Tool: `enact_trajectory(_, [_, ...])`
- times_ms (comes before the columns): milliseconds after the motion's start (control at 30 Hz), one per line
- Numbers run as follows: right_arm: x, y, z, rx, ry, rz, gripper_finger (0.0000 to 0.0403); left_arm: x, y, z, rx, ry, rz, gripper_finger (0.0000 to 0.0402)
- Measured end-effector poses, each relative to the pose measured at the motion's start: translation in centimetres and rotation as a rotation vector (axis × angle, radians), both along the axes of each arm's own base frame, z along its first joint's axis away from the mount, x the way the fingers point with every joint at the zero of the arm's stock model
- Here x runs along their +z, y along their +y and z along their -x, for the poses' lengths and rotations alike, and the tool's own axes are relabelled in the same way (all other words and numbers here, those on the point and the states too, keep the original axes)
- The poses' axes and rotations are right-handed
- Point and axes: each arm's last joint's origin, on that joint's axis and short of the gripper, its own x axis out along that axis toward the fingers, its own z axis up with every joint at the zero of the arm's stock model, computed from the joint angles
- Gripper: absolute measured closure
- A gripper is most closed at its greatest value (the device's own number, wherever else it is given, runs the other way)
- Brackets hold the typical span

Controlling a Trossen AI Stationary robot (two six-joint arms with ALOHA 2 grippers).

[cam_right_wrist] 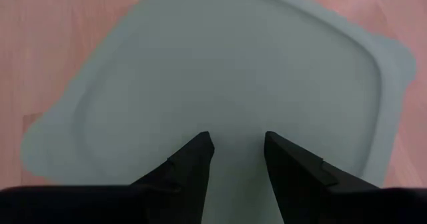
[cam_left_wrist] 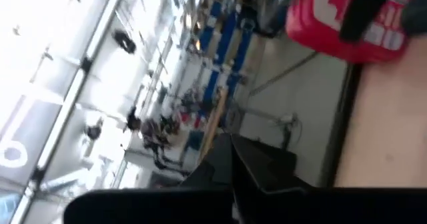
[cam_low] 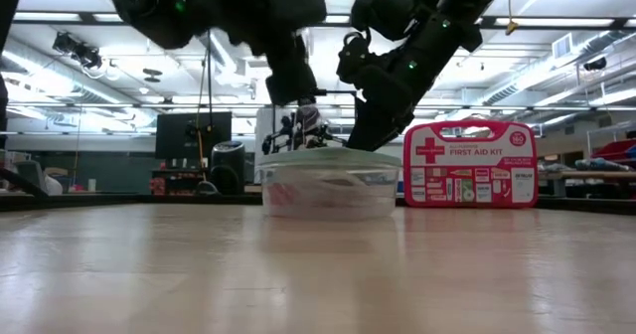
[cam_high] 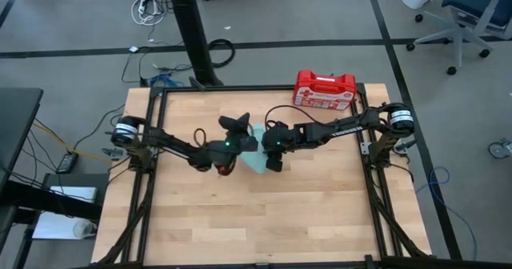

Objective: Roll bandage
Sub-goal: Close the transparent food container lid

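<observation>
Light wooden table (cam_high: 264, 213): bears everything listed here.

Red hard plastic first-aid case with white markings (cam_high: 324, 89): stands at the far edge, right of centre, well apart from the work.

Clear plastic container with pale green lid (cam_low: 326, 183): sits near the table's middle, lid on. Its contents show only as blurred pale and reddish shapes.

Right gripper (cam_right_wrist: 237, 151): poised directly above the pale green lid, fingers a little apart, holding nothing.

Left gripper (cam_high: 226, 163): raised well above the container, pointing sideways, next to the right gripper. Its fingers are together. A small red spot shows beside it in the high view.

Bandage: not plainly visible; probably inside the container.

Step in hand, as judged: opening the container, before any rolling. The next move calls for gripping the lid's rim and lifting it while the other arm steadies the tub.
</observation>
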Motion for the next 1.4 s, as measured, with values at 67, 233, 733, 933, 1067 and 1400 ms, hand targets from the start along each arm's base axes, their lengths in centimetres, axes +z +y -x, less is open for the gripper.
enact_trajectory(67, [0.0, 0.1, 0.0, 0.002, 0.0, 0.0, 0.0254, -0.7, 0.0, 0.0, 0.004, 0.007, 0.026, 0.0401])
enact_trajectory(233, [0.0, 0.1, 0.0, 0.007, -0.002, -0.004, 0.0254, -6.9, 0.1, -0.2, -0.017, 0.403, 0.039, 0.0402])
enact_trajectory(733, [0.2, 0.1, 0.0, 0.009, -0.009, -0.029, 0.0254, -6.5, 2.1, 0.7, -0.093, 0.155, 0.156, 0.0402])
enact_trajectory(933, [0.4, 0.0, 0.0, 0.009, -0.021, -0.04, 0.0254, -4.3, 1.6, 0.6, 0.006, 0.139, 0.008, 0.0402])
enact_trajectory(1067, [0.6, 0.0, 0.1, 0.003, -0.018, -0.044, 0.0254, -0.1, 0.6, 1.3, -0.052, -0.012, -0.089, 0.0402])
enact_trajectory(1400, [0.5, 0.0, 0.2, -0.006, -0.014, -0.048, 0.0254, -6.9, 1.6, 0.3, -0.035, 0.269, 0.052, 0.0402])
